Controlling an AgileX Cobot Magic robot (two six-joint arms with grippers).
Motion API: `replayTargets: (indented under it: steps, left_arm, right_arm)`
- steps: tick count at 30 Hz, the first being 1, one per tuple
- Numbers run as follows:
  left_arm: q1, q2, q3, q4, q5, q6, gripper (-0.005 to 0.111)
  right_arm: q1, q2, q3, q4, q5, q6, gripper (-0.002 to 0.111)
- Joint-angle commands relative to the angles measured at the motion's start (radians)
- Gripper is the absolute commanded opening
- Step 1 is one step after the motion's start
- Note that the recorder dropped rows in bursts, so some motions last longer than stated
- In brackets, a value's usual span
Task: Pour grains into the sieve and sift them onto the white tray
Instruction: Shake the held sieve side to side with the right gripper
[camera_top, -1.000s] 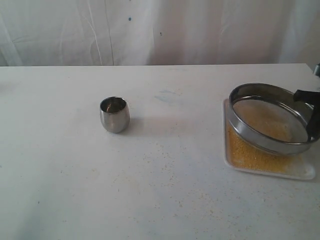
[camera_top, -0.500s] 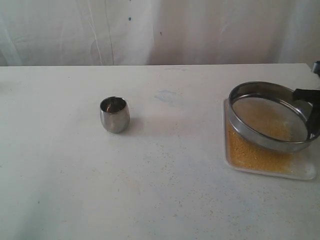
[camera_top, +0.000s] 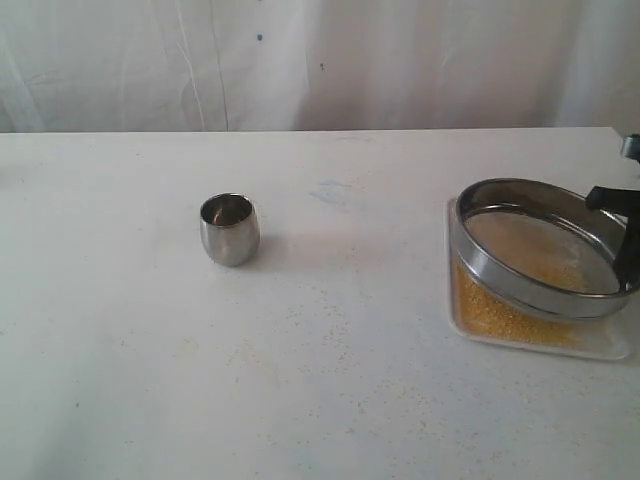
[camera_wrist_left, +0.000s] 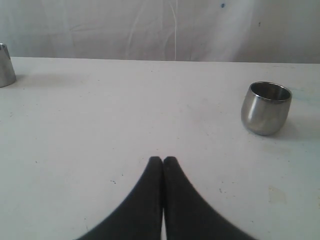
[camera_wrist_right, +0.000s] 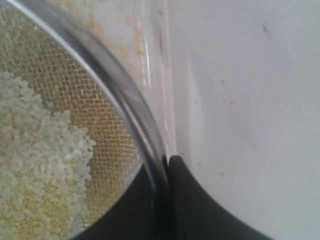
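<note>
At the right edge of the table (camera_top: 330, 390), the sieve (camera_top: 540, 250) hangs tilted over the white tray (camera_top: 605, 348). The right gripper (camera_wrist_right: 166, 167) is pinched narrow on its rim, one finger inside the ring and one outside. Golden grains (camera_top: 500, 318) lie spread on the tray beneath, while paler grains (camera_wrist_right: 35, 160) sit on the mesh. The sieve looks like a stiff, fairly light steel ring, but its thin polished wall is probably slippery. A grip on one side alone lets the far side sag, so a firm pinch low on the wall seems wise. The mesh would dent if pressed, and the loose grains will roll and scatter at any jolt. The left gripper (camera_wrist_left: 163, 161) has its fingers pressed together on nothing, well short of the small steel cup (camera_wrist_left: 265, 107) and well apart from the sieve. No brand, label or writing can be read on anything.
</note>
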Motion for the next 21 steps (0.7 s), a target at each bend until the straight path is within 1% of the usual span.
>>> replayTargets:
  steps: [1,3,4,5,7,9,10,11,13,14,16,18,19,21]
  left_arm:
    - [-0.008,-0.005,0.002,0.001,-0.004,-0.01,0.0]
    - [-0.008,-0.005,0.002,0.001,-0.004,-0.01,0.0]
    - [-0.008,-0.005,0.002,0.001,-0.004,-0.01,0.0]
    - [-0.008,-0.005,0.002,0.001,-0.004,-0.01,0.0]
    - [-0.008,-0.005,0.002,0.001,-0.004,-0.01,0.0]
    - [-0.008,-0.005,0.002,0.001,-0.004,-0.01,0.0]
    - [-0.008,-0.005,0.002,0.001,-0.004,-0.01,0.0]
    - [-0.008,-0.005,0.002,0.001,-0.004,-0.01,0.0]
    - [-0.008,-0.005,0.002,0.001,-0.004,-0.01,0.0]
    - [-0.008,-0.005,0.002,0.001,-0.004,-0.01,0.0]
    - [-0.008,-0.005,0.002,0.001,-0.004,-0.01,0.0]
    - [-0.008,-0.005,0.002,0.001,-0.004,-0.01,0.0]
    - [-0.008,-0.005,0.002,0.001,-0.004,-0.01,0.0]
    - [-0.008,-0.005,0.002,0.001,-0.004,-0.01,0.0]
  right_arm:
    - [-0.007,-0.013,-0.004,0.027,-0.158,0.063,0.0]
    - [-0.007,-0.013,-0.002,0.024,-0.053,0.077,0.0]
    - [-0.005,-0.013,0.003,0.022,-0.006,0.05,0.0]
    - [-0.005,-0.013,0.009,0.022,0.0,0.019,0.0]
    - [-0.005,-0.013,0.009,0.017,-0.093,0.01,0.0]
    - [-0.01,-0.013,0.005,0.017,-0.232,0.069,0.0]
    - [-0.01,-0.013,0.003,0.015,-0.234,0.111,0.0]
    - [-0.01,-0.015,0.003,0.015,-0.188,0.133,0.0]
    - [-0.007,-0.015,0.011,0.013,-0.066,0.098,0.0]
    - [-0.003,-0.015,0.015,0.013,-0.04,0.059,0.0]
    - [0.001,-0.015,0.02,0.01,-0.083,0.027,0.0]
    - [0.001,-0.015,0.013,0.01,-0.219,0.057,0.0]
    - [0.001,-0.015,0.009,0.01,-0.24,0.094,0.0]
    - [0.001,-0.017,0.005,0.016,-0.178,0.144,0.0]
